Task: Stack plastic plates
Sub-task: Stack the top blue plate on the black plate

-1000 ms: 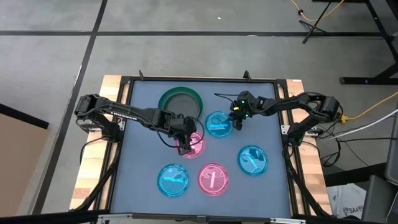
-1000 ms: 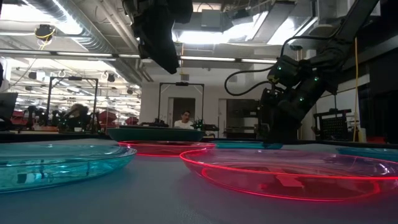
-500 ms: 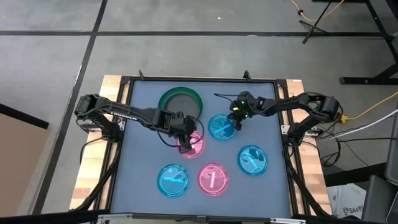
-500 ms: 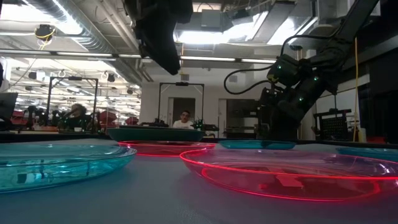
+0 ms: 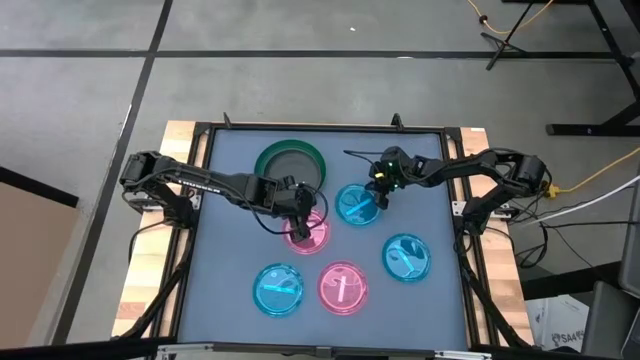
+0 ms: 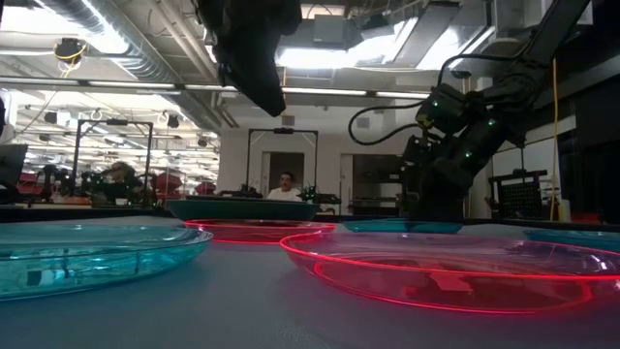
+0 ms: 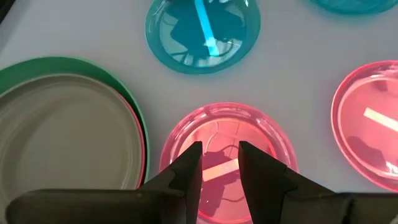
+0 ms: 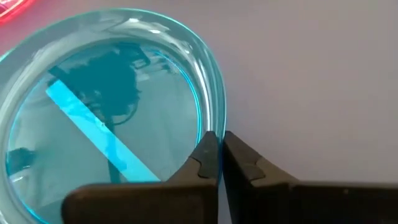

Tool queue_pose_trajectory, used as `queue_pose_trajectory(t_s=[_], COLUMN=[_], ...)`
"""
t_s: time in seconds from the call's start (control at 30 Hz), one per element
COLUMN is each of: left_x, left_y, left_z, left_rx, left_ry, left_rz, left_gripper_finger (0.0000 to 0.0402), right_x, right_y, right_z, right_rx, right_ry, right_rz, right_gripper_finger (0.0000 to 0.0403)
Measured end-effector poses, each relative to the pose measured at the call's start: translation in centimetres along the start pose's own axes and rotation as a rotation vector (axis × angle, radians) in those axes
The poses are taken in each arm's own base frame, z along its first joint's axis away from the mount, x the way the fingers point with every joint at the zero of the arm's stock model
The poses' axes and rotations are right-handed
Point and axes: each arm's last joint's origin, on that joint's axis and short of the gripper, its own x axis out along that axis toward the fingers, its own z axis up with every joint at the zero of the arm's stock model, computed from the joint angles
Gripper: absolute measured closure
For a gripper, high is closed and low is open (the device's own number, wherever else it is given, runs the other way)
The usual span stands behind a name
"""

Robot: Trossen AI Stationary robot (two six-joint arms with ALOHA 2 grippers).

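Note:
A translucent pink plate (image 5: 310, 233) (image 7: 227, 140) lies flat on the table mid-left. My left gripper (image 5: 299, 212) (image 7: 219, 158) hovers open above it, touching nothing. My right gripper (image 5: 376, 197) (image 8: 221, 146) is shut on a translucent cyan plate (image 5: 354, 205) (image 8: 106, 118) at the table's middle. At the far edge a large dark green plate (image 5: 263, 160) (image 7: 134, 106) holds a grey plate (image 5: 292, 168) (image 7: 62, 130), with a pink rim (image 7: 142, 146) showing between them. My right gripper pinches the cyan plate's rim (image 8: 211, 127) on the plate's far right side, one finger inside the rim and one outside. The fingers come slanting down from the table's right. The plate (image 6: 402, 225) sits about level, low over the table; whether it is lifted clear I cannot tell.
Three more plates lie flat on the near half of the table: a cyan plate (image 5: 279, 289), a translucent pink plate (image 5: 343, 287) and a cyan plate (image 5: 406, 256). Bare table shows along the left and right sides. A person sits in the room beyond (image 6: 287, 184).
My left gripper has drawn back over the pink plate toward the far edge and risen a little. My right gripper has shifted the cyan plate slightly toward the near right, and the plate still shows about as high in the low view.

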Motion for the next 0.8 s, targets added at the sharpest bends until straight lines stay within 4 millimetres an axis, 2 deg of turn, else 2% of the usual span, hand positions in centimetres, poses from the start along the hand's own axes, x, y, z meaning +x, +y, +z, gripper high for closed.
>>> queue_pose_trajectory(t_s=[0.43, 0.8], left_x=[0.6, 2.6], left_y=[2.0, 4.3], left_z=[1.9, 3.6], left_rx=[-0.094, -0.190], left_ry=[-0.111, -0.192], left_rz=[0.003, 0.031], left_gripper_finger=[0.0305, 0.0305], right_x=[-0.1, -0.3], right_y=[-0.1, -0.2], right_z=[1.1, 2.3], right_rx=[-0.125, -0.193], right_ry=[-0.119, -0.242], right_rz=[0.003, -0.025], right_gripper_finger=[0.0403, 0.0403])
